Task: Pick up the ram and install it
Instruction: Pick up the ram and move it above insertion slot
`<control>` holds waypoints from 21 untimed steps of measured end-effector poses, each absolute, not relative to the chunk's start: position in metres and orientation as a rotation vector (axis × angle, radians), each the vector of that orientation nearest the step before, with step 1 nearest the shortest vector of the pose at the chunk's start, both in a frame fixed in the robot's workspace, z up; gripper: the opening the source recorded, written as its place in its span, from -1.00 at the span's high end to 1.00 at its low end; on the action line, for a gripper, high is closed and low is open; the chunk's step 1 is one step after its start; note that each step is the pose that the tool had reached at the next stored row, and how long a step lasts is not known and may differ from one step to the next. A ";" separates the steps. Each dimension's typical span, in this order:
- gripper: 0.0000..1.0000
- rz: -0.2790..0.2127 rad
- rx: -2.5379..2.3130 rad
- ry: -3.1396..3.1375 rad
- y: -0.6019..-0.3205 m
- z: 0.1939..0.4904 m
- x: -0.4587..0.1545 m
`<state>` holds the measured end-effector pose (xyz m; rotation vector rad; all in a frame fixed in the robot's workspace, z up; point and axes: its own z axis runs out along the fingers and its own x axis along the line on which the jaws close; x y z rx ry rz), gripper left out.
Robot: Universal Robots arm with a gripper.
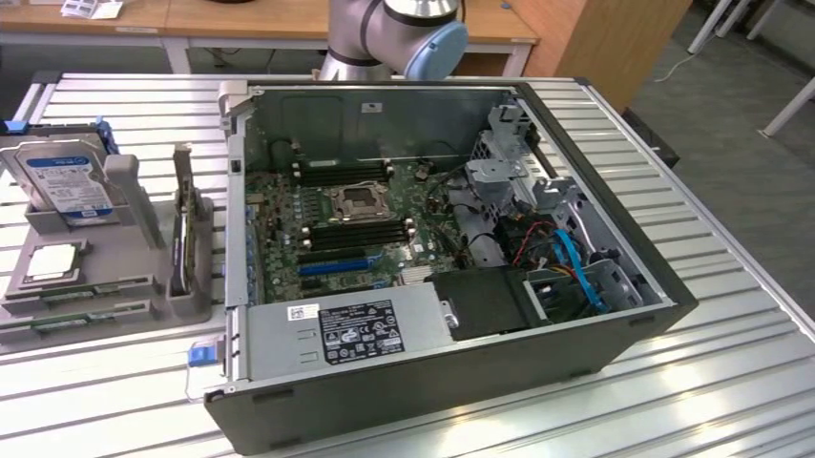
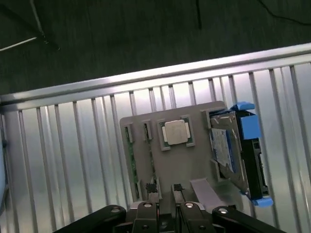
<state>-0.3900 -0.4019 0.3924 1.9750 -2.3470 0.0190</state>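
Two green ram sticks lie in narrow slots of a grey holder [image 2: 189,165]; one ram [image 2: 132,162] lies beside the other [image 2: 150,158]. In the exterior view the ram sticks [image 1: 79,291] sit at the holder's front, on the exterior view's left of the case. My gripper [image 2: 165,191] hovers above the holder's edge, close to the end of the ram slots. It is open with only a narrow gap, and nothing is between its fingers. The motherboard's black memory slots [image 1: 363,234] lie inside the open computer case [image 1: 446,382].
The holder also carries a silver CPU [image 2: 175,132] and an upright blue-labelled hard drive [image 2: 228,150] in a blue bracket. The case has tall walls, a power supply [image 1: 350,329] and cable bundles [image 1: 560,258]. All stands on a ribbed metal table [image 2: 73,160]; the arm's base [image 1: 388,38] rises behind the case.
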 end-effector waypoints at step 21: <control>0.51 0.026 2.226 -2.116 -0.405 0.380 -0.390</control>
